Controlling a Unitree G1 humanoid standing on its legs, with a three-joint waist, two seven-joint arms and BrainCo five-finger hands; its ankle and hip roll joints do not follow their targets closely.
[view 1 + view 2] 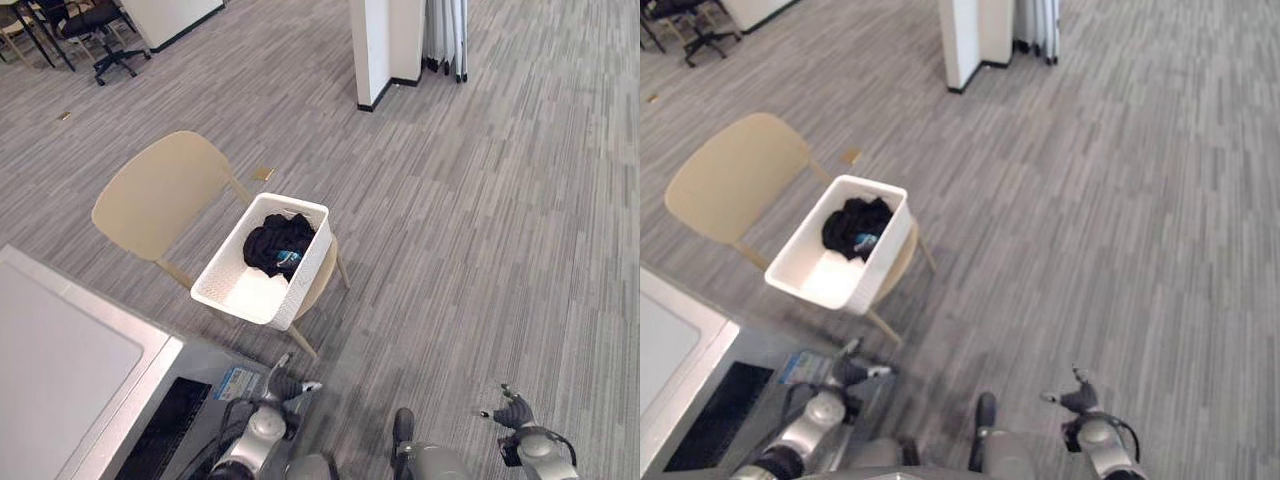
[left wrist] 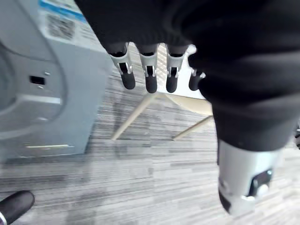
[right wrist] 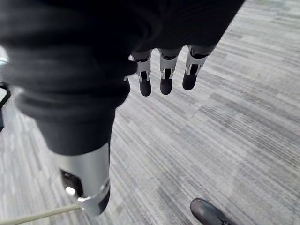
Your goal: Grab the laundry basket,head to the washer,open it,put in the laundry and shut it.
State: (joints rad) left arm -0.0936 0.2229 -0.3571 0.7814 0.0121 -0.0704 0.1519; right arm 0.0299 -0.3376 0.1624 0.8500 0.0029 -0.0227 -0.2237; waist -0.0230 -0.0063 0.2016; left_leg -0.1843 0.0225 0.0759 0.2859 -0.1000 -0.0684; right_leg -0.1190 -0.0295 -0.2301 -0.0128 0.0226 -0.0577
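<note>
A white laundry basket (image 1: 306, 278) rests on the seat of a beige wooden chair (image 1: 160, 190), with a dark bundle of laundry (image 1: 276, 245) in its far end. The grey washer (image 1: 70, 370) with a white top stands at the lower left, and its front panel (image 2: 42, 93) faces my left hand. My left hand (image 1: 286, 384) hangs low between the washer and the chair, its fingers (image 2: 150, 77) straight and holding nothing. My right hand (image 1: 514, 410) hangs at the lower right over bare carpet, with relaxed, empty fingers (image 3: 161, 77).
A white pillar (image 1: 385, 45) and folded panels (image 1: 445, 35) stand at the back. A black office chair (image 1: 100, 30) is at the far left. A small brass floor plate (image 1: 263, 173) lies behind the chair. Grey carpet stretches wide to the right.
</note>
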